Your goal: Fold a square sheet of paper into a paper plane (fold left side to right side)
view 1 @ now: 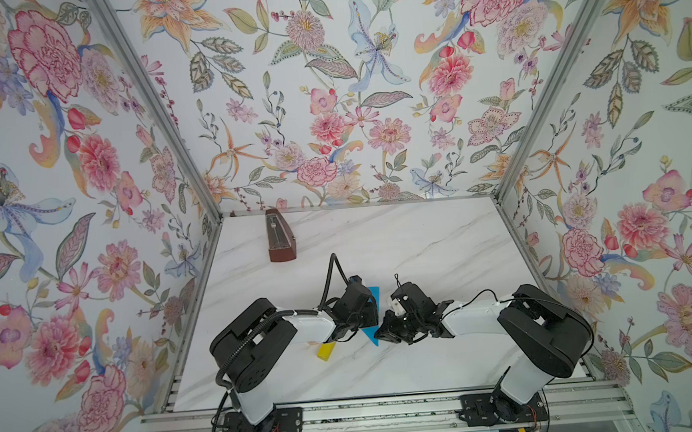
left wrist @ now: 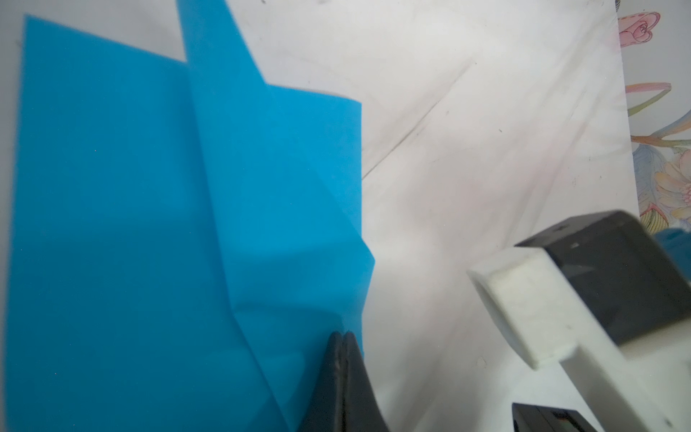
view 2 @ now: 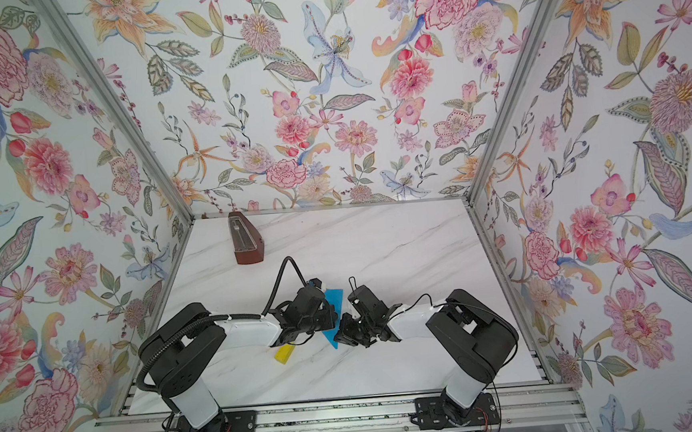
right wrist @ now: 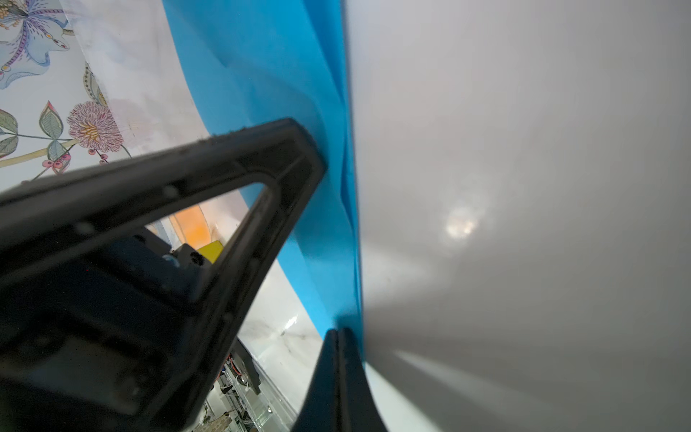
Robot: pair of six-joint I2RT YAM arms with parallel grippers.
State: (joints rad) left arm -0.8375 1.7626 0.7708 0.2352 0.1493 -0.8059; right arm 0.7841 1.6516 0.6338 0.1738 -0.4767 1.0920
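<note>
Both top views, creased sky-blue square sheet of paper [view 1: 374,296] at lower centre, between left gripper [left wrist: 343,336] and right gripper [right wrist: 338,334], both pinched closed.

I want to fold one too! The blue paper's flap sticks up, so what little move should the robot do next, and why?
Probably slide the shut left end effector along the folded edge of the square sheet of paper to flatten it. The flap stands up off the table, and the shut right end effector sits at its edge, seemingly pinning it.
</note>
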